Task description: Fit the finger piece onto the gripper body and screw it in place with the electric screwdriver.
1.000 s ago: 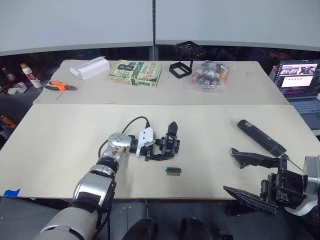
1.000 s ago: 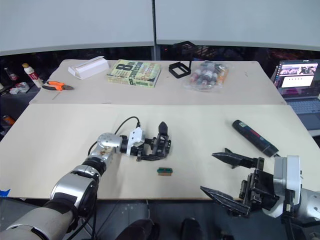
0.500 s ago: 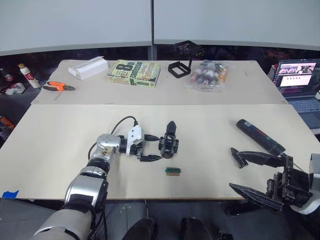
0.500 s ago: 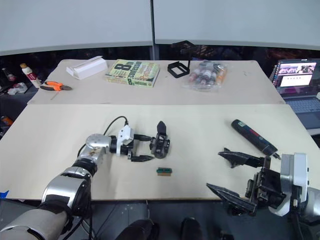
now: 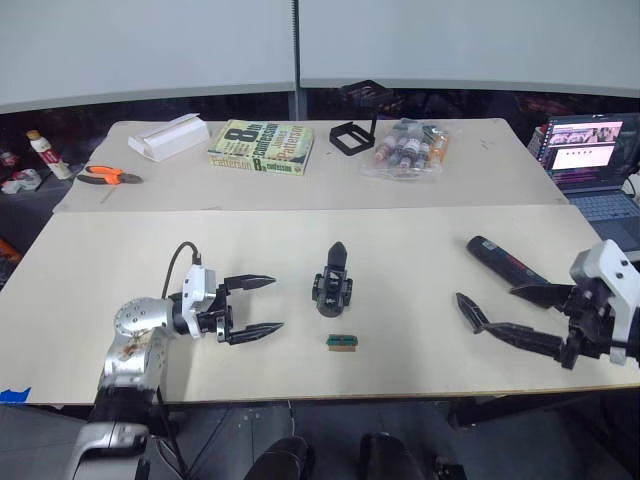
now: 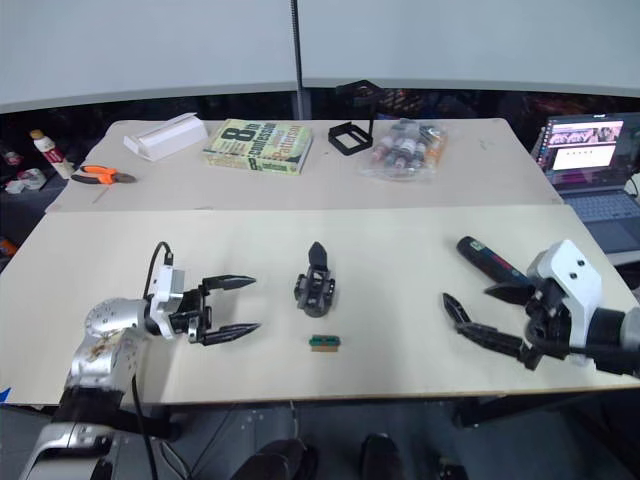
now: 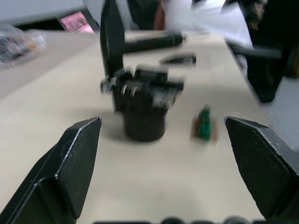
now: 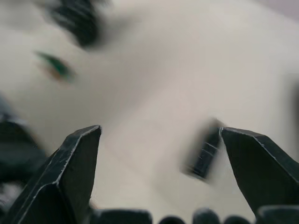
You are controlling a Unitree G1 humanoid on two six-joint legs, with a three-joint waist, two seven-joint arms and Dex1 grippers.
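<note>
My left tool (image 5: 247, 306) sits low over the counter (image 5: 420, 250) toward its near left side, fingers spread wide with nothing between them, tips pointing across at the gripper body (image 5: 333, 288). That gripper body stands alone near the middle of the counter, well apart from my left fingertips, with a finger already on it rising upright from its top as a tapering black point; the loose finger piece lies on the counter by my right tool's lower fingertip. In the left wrist view the gripper body (image 7: 142, 100) stands framed between my two fingers (image 7: 70, 161), clear of both. Just beside it, toward the near edge, lies a small green-and-brown block (image 5: 343, 342), flat on the surface and touching nothing. My right tool (image 5: 490, 308) is over the near right part of the counter, also gaping open and empty, its lower finger stretched out toward the middle. The electric screwdriver (image 5: 507, 263) lies flat near the right edge, angled, just beyond my right tool's upper finger and not gripped. Along the far edge I see a white box (image 5: 175, 137), a book (image 5: 261, 147), an open black square frame (image 5: 351, 137), a clear bag of small bottles (image 5: 408, 150), and orange-handled pliers (image 5: 105, 175) at the far left corner. A laptop (image 5: 590, 160) sits off the far right corner.
</note>
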